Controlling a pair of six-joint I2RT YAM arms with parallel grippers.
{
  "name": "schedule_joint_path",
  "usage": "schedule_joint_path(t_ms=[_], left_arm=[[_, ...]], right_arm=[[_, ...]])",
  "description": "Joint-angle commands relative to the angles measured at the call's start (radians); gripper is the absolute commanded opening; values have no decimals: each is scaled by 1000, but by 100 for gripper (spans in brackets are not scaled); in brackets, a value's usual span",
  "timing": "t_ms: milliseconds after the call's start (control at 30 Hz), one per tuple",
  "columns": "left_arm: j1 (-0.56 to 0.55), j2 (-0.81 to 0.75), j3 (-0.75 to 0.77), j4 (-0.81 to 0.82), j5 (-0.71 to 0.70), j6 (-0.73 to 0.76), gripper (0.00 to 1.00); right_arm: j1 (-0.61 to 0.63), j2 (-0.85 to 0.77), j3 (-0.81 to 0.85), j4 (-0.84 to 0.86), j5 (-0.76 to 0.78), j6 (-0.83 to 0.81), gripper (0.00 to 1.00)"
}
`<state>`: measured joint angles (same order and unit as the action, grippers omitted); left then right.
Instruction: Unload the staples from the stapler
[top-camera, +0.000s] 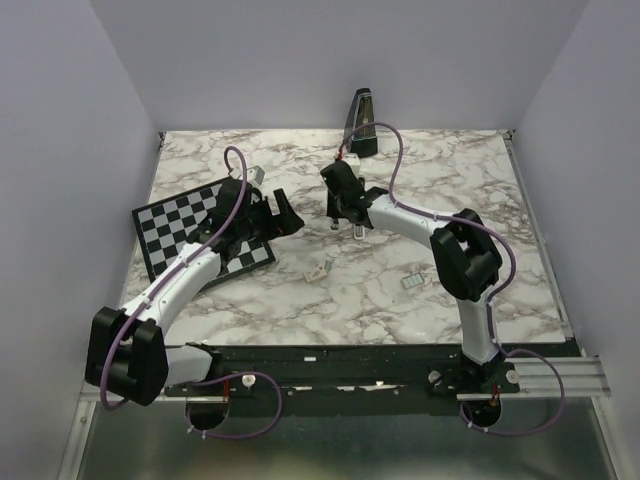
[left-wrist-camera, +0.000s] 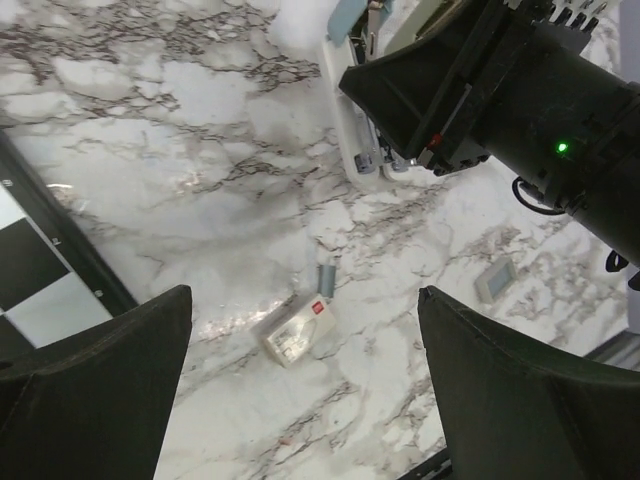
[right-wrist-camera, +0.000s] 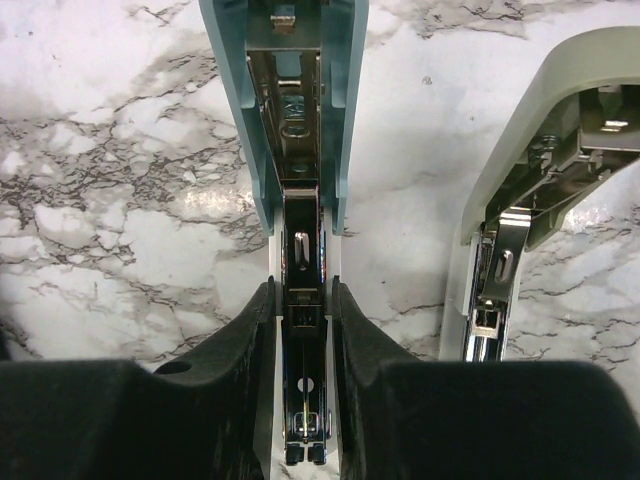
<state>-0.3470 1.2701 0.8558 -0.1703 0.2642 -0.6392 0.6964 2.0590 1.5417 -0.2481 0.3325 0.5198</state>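
On the top camera, the checkered board (top-camera: 195, 235) lies at the left of the table (top-camera: 450, 170). My left pincer (top-camera: 288, 213) hangs just off the board's right corner, spread wide and holding nothing. A little further right of the board, the right pincer (top-camera: 343, 212) points down onto the stapler (top-camera: 356, 228) and hides most of it. A small white box (top-camera: 317, 271) lies right of the board's near corner, with a grey tile (top-camera: 412, 283) further right again. A black metronome (top-camera: 362, 125) stands well beyond the board, at the far edge.

On the left wrist camera, the left pincer (left-wrist-camera: 305, 297) is wide, and its fingers (left-wrist-camera: 100, 380) touch nothing. The board (left-wrist-camera: 30, 270) shows at the left edge. To its right lie the white box (left-wrist-camera: 295, 330) and, just beside it, a short grey strip (left-wrist-camera: 325, 278). The stapler (left-wrist-camera: 350, 120) lies further right, under the right pincer (left-wrist-camera: 410, 140).

On the right wrist camera, the right pincer (right-wrist-camera: 302, 290) is narrow. Its fingers (right-wrist-camera: 250, 340) press on either side of the stapler's (right-wrist-camera: 230, 110) middle bar, whose metal channel is exposed. A second, paler stapler (right-wrist-camera: 520, 140) angles away beside it.
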Motion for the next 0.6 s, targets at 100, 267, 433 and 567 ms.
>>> schedule_joint_path(t_ms=[100,267,433,567], left_arm=[[0,-75,38,-162,-198,124,99],[5,-104,51,-202,-256,166,99],[20,-123,89,-279,-420,210,99],[34,-170,80,-282,-509,222,99]], right_arm=[[-1,67,55,-2,79,-23,7],[-1,92,51,-3,89,-9,12],[-1,87,41,-14,88,6,21],[-1,84,31,-16,91,8,32]])
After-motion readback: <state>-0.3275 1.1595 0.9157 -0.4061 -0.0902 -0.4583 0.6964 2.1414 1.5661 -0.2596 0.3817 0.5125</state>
